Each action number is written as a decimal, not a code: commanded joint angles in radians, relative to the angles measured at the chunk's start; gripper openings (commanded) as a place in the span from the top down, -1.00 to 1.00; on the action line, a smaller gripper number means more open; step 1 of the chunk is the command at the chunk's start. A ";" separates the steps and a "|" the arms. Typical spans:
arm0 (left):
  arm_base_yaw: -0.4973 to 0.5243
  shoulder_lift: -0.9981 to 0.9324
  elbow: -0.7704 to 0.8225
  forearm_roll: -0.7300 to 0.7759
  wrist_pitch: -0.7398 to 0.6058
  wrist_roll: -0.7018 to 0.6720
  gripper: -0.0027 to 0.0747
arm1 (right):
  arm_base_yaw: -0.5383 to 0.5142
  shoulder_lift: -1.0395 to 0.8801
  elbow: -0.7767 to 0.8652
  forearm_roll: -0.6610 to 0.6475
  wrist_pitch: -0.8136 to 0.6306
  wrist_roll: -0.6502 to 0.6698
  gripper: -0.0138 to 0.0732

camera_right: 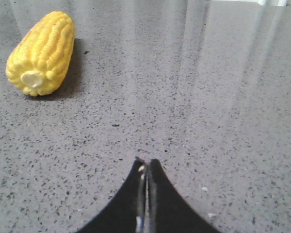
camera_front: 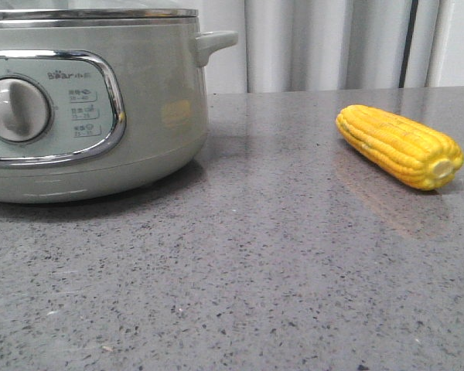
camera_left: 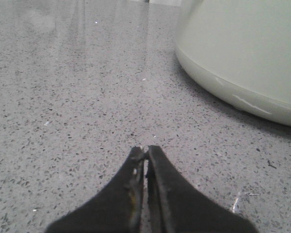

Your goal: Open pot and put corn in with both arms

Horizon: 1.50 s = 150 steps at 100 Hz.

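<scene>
The pot stood lidded at the table's left, the yellow corn lying well apart at right. The left gripper and right gripper hung low over the table, both clenched, empty.

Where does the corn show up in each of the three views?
Front view: the corn lies on the right of the grey counter, apart from the pot.
Left wrist view: not in it; only the pot's wall.
Right wrist view: upper left, stub end facing the camera.
Shared landmark: the speckled grey counter.
</scene>
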 commanded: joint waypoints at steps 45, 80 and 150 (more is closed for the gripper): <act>0.003 -0.028 0.027 0.004 -0.035 -0.009 0.98 | -0.008 -0.018 0.020 0.008 -0.021 -0.006 0.85; 0.003 -0.028 0.027 0.004 -0.035 -0.009 0.98 | -0.008 -0.018 0.020 0.008 -0.021 -0.006 0.85; 0.003 -0.028 0.027 -0.848 -0.209 -0.023 0.98 | -0.008 -0.018 0.020 0.341 -0.425 0.026 0.85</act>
